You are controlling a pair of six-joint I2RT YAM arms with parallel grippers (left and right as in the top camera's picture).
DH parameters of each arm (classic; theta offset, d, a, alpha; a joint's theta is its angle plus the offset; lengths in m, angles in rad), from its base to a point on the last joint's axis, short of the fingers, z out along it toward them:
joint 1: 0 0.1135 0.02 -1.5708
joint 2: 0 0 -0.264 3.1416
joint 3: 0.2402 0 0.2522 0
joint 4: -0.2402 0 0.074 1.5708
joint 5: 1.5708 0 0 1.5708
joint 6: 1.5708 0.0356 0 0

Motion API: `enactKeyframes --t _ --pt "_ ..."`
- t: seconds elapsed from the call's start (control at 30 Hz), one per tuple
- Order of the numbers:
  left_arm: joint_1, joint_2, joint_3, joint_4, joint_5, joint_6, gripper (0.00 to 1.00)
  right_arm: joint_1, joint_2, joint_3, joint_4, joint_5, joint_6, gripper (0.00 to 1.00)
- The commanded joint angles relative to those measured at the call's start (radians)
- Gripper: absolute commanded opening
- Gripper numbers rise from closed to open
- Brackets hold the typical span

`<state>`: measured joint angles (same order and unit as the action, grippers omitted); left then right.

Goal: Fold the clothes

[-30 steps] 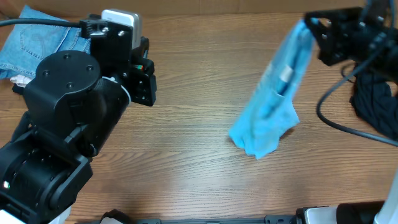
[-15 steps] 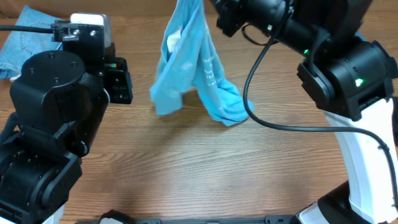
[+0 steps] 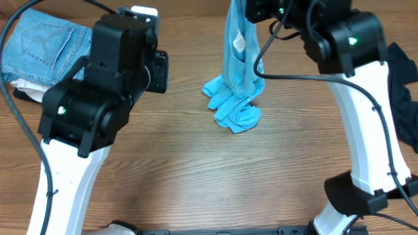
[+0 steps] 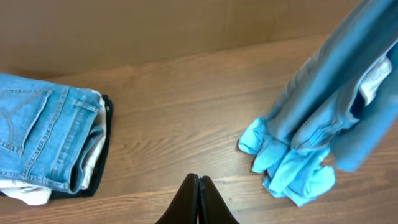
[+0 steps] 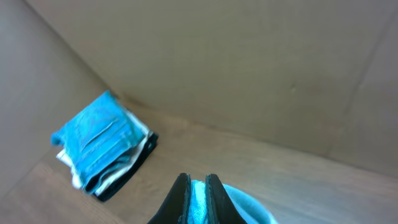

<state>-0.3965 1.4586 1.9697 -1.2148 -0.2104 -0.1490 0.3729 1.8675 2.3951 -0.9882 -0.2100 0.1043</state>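
Observation:
The sky-blue T-shirt (image 3: 236, 65) hangs in a long bunch from my right gripper (image 5: 198, 186), which is shut on its top at the back of the table. Its lower end lies crumpled on the wood (image 3: 236, 116). A white neck label shows on it. In the left wrist view the shirt (image 4: 323, 124) hangs at the right. My left gripper (image 4: 198, 193) is shut and empty, above bare wood to the left of the shirt.
A folded stack with blue jeans on top (image 3: 39, 49) lies at the back left, and it also shows in the left wrist view (image 4: 43, 143) and the right wrist view (image 5: 102, 140). A dark garment (image 3: 405, 85) lies at the right edge. A cardboard wall stands behind the table.
My right arm has swung the shirt from the right side leftward and then back to the centre rear, lowering it slightly. The left arm has come down lower.

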Motion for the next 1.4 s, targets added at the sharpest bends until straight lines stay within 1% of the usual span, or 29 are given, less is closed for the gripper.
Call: enactKeyframes --t 0.0,0.03,0.27,0.37,0.4,0.43,0.5,0.57,0.6,0.63,0.67,0.73,0.77,0.8,0.93,0.97,1.0,1.07,1.13,1.2,1.27,1.37 --pt "0.005 -0.038 0.007 0.031 -0.088 0.016 0.04 0.011 0.043 0.006 -0.002 -0.111 0.028 0.04" --pt "0.006 -0.051 0.007 0.033 -0.130 0.019 0.05 0.032 0.079 0.005 -0.014 -0.132 0.028 0.04" --pt "0.005 -0.060 0.007 0.031 -0.251 0.024 0.07 0.155 0.293 0.000 -0.121 -0.151 0.026 0.04" --pt "0.005 -0.060 0.007 0.034 -0.265 0.028 0.08 0.196 0.376 0.000 -0.156 -0.152 0.018 0.04" --pt "0.005 -0.060 0.007 0.035 -0.265 0.039 0.08 0.209 0.402 0.000 -0.163 -0.164 -0.011 0.08" --pt "0.006 -0.060 0.007 0.037 -0.265 0.040 0.08 0.229 0.431 0.000 -0.172 -0.188 -0.055 0.28" --pt "0.005 -0.060 0.007 0.037 -0.265 0.041 0.08 0.235 0.430 0.003 -0.178 -0.184 -0.079 0.68" --pt "0.005 -0.057 0.007 0.036 -0.259 0.041 0.09 0.214 0.394 0.024 -0.193 -0.185 -0.079 0.87" --pt "0.005 -0.052 0.007 0.036 -0.244 0.043 0.10 0.185 0.364 0.041 -0.218 -0.185 -0.078 0.94" --pt "0.005 -0.042 0.007 0.037 -0.196 0.057 0.10 0.150 0.330 0.053 -0.246 -0.184 -0.078 1.00" --pt "0.003 -0.016 0.007 0.036 -0.068 0.117 0.11 0.085 0.277 0.057 -0.285 -0.184 -0.079 1.00" --pt "-0.002 0.040 0.007 0.018 0.117 0.236 0.14 -0.021 0.220 0.057 -0.332 -0.186 -0.078 1.00" --pt "-0.015 0.079 0.007 -0.004 0.174 0.289 0.16 -0.079 0.202 0.057 -0.348 -0.200 -0.079 1.00" --pt "-0.035 0.121 0.007 -0.030 0.200 0.331 0.18 -0.131 0.195 0.057 -0.361 -0.225 -0.079 1.00" --pt "-0.154 0.330 0.007 -0.152 0.211 0.423 0.27 -0.292 0.199 0.057 -0.380 -0.263 -0.079 1.00" --pt "-0.182 0.378 0.007 -0.174 0.211 0.423 0.32 -0.319 0.199 0.057 -0.381 -0.263 -0.079 1.00" --pt "-0.201 0.409 0.007 -0.184 0.212 0.423 0.34 -0.339 0.200 0.057 -0.383 -0.263 -0.079 1.00" --pt "-0.262 0.512 0.007 -0.194 0.246 0.423 0.45 -0.373 0.200 0.056 -0.388 -0.263 -0.079 1.00" --pt "-0.299 0.599 0.007 -0.214 0.236 0.433 0.45 -0.387 0.200 0.054 -0.399 -0.262 -0.079 1.00" --pt "-0.307 0.673 0.005 -0.227 0.224 0.444 0.46 -0.390 0.203 0.053 -0.410 -0.262 -0.106 1.00" --pt "-0.303 0.717 0.002 -0.203 0.214 0.452 0.47 -0.390 0.203 0.052 -0.414 -0.259 -0.113 1.00" --pt "-0.276 0.743 -0.005 -0.146 0.182 0.450 0.52 -0.390 0.203 0.052 -0.414 -0.259 -0.113 1.00"
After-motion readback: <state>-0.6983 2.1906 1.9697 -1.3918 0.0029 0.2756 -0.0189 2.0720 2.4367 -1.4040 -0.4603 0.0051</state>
